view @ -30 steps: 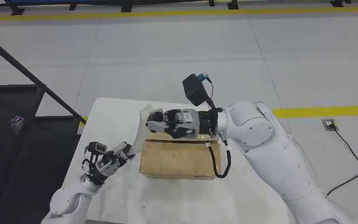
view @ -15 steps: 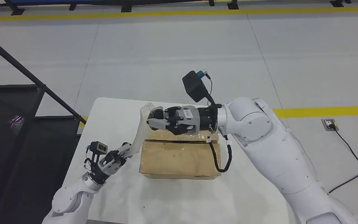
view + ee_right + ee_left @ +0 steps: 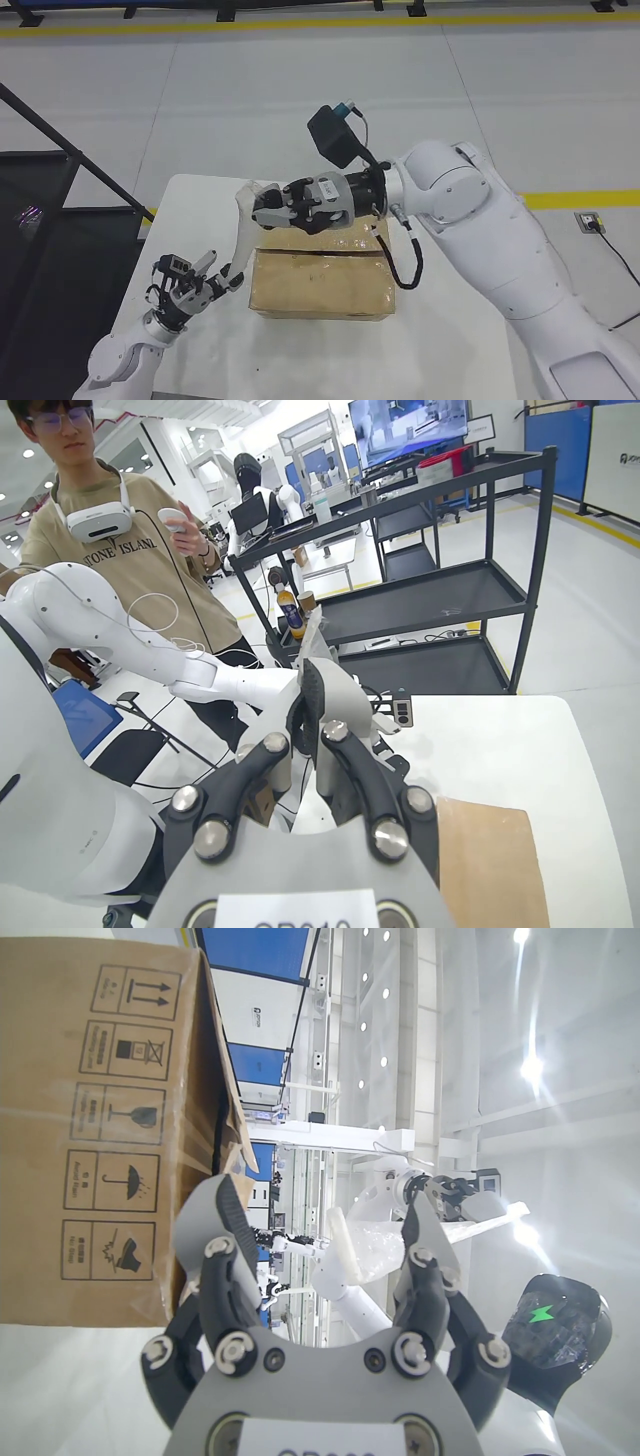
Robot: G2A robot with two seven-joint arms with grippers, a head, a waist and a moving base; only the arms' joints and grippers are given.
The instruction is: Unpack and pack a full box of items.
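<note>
A white desk is seen from above. A brown cardboard box is set on it around the middle, with its top flaps folded down and a seam running along its length. In the left wrist view, one side of the box is shown printed with handling symbols, and a flap edge is seen slightly lifted.

A long clear plastic packet is held in the air past the left end of the box. It is slanted, with its upper end raised over the desk beyond the box's far left corner and its lower end brought down near the box's left end.

The upper end is pinched by the right gripper, whose jaws are pressed together on the plastic; a sliver of it is seen sticking out past them in the right wrist view.

The left gripper is placed low over the desk just beside the box's left end. Its jaws are spread wide and nothing is gripped between them.
</note>
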